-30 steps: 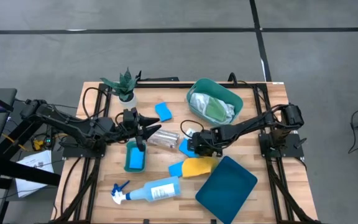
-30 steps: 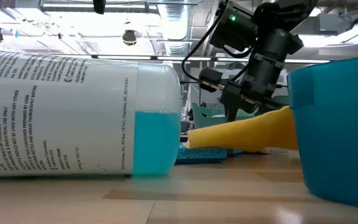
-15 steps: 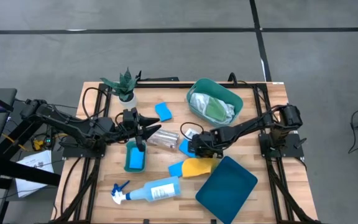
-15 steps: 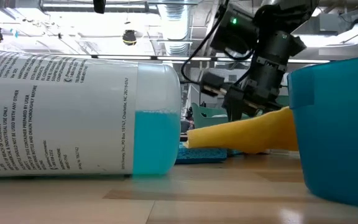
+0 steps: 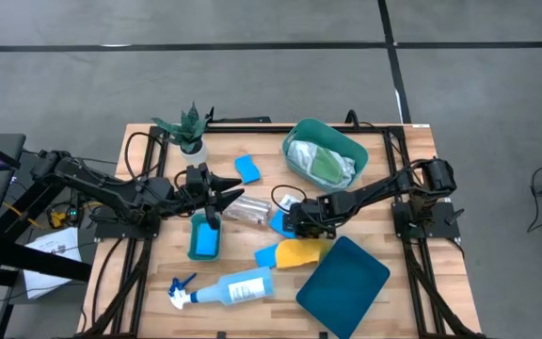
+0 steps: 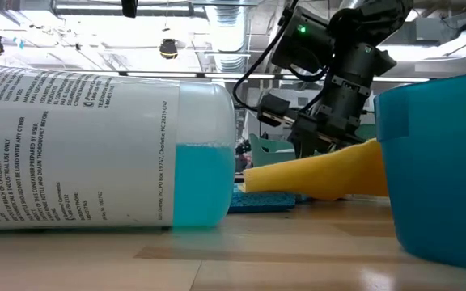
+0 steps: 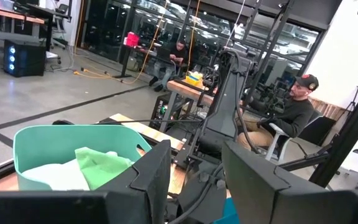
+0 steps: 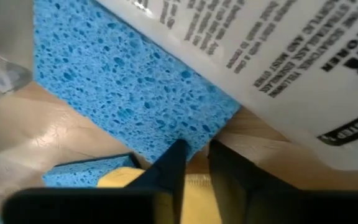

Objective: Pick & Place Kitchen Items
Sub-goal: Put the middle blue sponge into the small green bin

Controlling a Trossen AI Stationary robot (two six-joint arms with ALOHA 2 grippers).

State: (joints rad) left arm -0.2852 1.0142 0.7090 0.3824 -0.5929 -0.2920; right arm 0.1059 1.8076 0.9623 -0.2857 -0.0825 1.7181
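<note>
Kitchen items lie scattered over the wooden table (image 5: 412, 273). A pale-blue spray bottle (image 5: 226, 288) rests on its side near the front edge, its trigger end pointing toward the left side; in the low view it (image 6: 95, 149) fills the left half of the picture. Beside it sit a yellow cloth (image 5: 301, 251) and a blue sponge (image 5: 266, 255). Another blue sponge (image 5: 247, 169) lies near the small potted plant (image 5: 187, 128), and a third (image 5: 205, 237) lies below the left gripper. A crinkled silver cup (image 5: 246, 208) lies on its side between the two grippers. White and green cloths (image 5: 323, 162) fill the teal tub (image 5: 299, 133) at the back. A dark teal bin stands at the front right.

The right gripper (image 5: 291, 217) is low at the table's middle, just above a blue sponge (image 8: 123, 93) and next to a small white bottle (image 8: 260, 56); its fingers (image 8: 169, 165) stand narrow with only a slim gap, and they hold nothing that can be seen. The left gripper (image 5: 226, 197) hovers beside the silver cup with its fingers (image 7: 151, 174) partly apart and empty
</note>
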